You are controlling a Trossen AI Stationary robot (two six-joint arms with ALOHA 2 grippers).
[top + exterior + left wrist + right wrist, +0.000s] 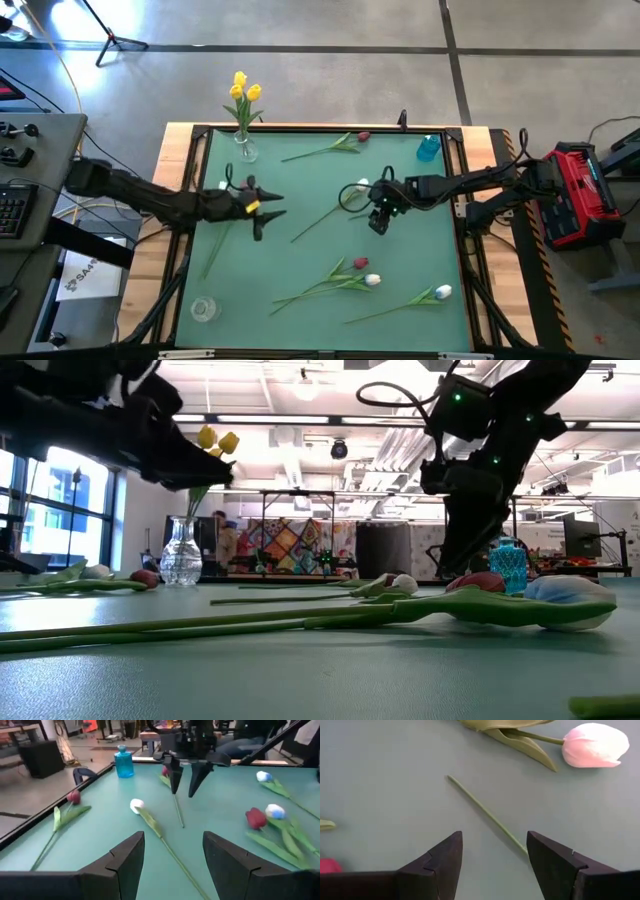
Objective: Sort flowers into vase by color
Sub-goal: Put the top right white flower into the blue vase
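Several tulips lie flat on the green mat (300, 290). A white one (362, 184) lies mid-table, a dark red one (362, 136) at the far edge, and a red and a white head (365, 272) plus another white one (442, 292) nearer the front. Yellow tulips (243, 88) stand in a clear vase (245, 150) at the far left. My left gripper (268, 208) hovers open left of centre, pointing at the white tulip (136, 805). My right gripper (378, 222) hangs open above a bare stem (487, 812), beside a pale tulip head (595, 745).
A blue vase (429, 147) stands at the far right of the mat and a small clear glass (204, 309) at the near left. A black rim (180, 200) frames the mat. The two grippers face each other across the middle.
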